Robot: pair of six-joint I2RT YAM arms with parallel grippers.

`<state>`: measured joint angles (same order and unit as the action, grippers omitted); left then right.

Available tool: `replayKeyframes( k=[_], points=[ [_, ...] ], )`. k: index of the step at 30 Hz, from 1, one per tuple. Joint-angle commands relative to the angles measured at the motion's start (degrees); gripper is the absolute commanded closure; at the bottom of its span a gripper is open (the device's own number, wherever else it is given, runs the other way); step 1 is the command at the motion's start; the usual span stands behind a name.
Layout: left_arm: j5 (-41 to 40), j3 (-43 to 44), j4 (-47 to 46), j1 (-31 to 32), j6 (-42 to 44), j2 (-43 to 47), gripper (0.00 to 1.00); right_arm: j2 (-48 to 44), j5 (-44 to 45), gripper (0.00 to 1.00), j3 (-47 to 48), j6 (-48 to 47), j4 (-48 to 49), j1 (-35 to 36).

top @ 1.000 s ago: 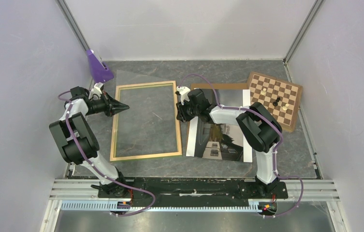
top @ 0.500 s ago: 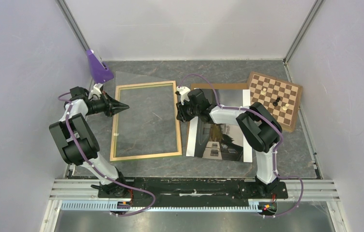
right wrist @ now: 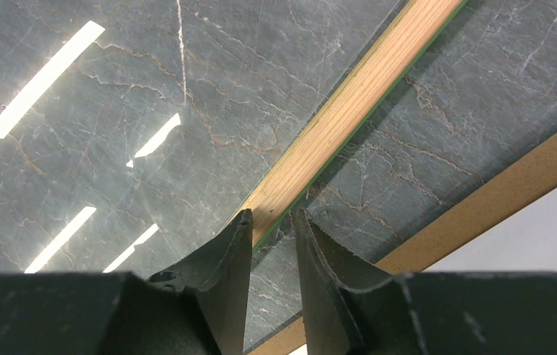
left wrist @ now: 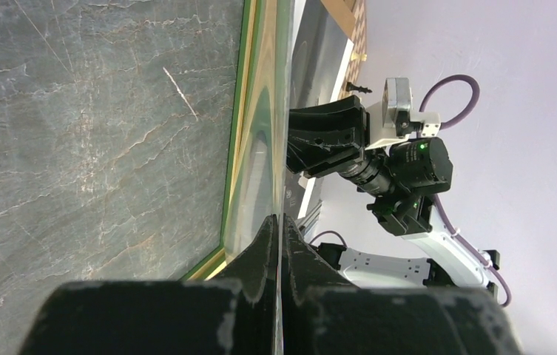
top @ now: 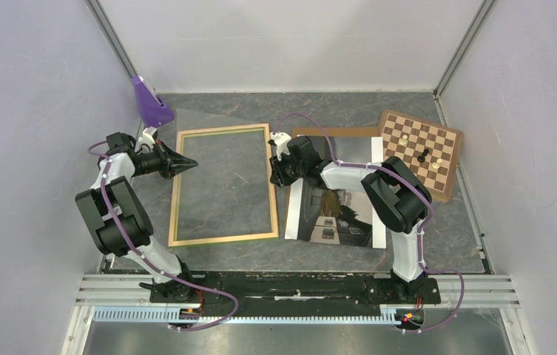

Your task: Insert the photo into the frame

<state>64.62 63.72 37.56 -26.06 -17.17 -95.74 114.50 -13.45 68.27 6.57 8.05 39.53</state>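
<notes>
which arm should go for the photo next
Right, probably. The right claw grips the right rail of the frame, directly beside the photo, so it only needs to let go and shift over. The left claw is across the frame, shut on a clear sheet.

Pale lilac walls; grey marbled tabletop; metal corner posts.
</notes>
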Motion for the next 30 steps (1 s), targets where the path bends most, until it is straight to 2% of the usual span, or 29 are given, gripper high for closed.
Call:
replayKeyframes(
  k=[1,20,30],
  points=[
    [1.61,0.59,-0.31,-0.1,-4.46,1.9,0.98,0.63,2.02,0.7,-0.03,-1.35,-2.17,0.08],
    [1.39,0.36,0.29,-0.06,-5.81,2.37,0.98,0.47,2.52,0.7,0.08,-1.73,-2.23,-0.06],
    [0.29,0.06,2.1,-0.04,-1.72,1.82,0.98,0.38,2.62,0.7,-0.15,-1.82,-2.17,-0.15]
  ],
)
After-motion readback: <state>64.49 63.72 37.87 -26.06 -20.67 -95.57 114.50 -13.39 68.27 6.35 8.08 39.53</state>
